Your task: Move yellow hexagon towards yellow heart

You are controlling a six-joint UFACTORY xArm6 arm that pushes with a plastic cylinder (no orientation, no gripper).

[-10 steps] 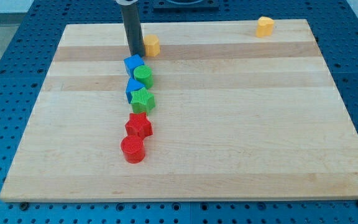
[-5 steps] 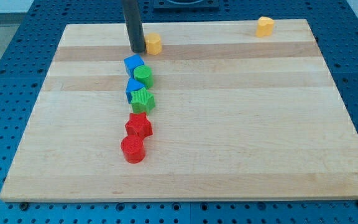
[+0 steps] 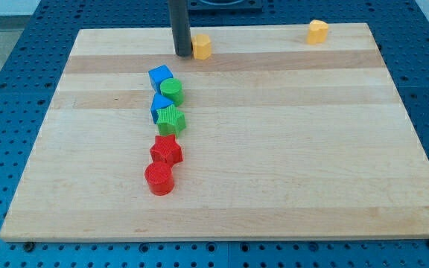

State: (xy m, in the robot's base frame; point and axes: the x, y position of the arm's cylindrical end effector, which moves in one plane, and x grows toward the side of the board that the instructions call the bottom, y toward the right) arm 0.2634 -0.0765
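Observation:
The yellow hexagon (image 3: 202,47) lies near the board's top edge, left of centre. My tip (image 3: 182,53) touches its left side. The yellow heart (image 3: 317,31) sits at the board's top right corner, well to the right of the hexagon. No gripper is present; the arm ends in a dark rod.
A column of blocks runs down the board's left centre: a blue block (image 3: 159,76), a green cylinder (image 3: 172,91), another blue block (image 3: 159,106), a green star (image 3: 170,119), a red star (image 3: 167,150), a red cylinder (image 3: 159,179). The wooden board (image 3: 274,149) lies on a blue pegboard.
My tip has moved to the right and slightly up, pushing the yellow hexagon rightwards along the top edge, closer to the yellow heart. The other blocks have not moved.

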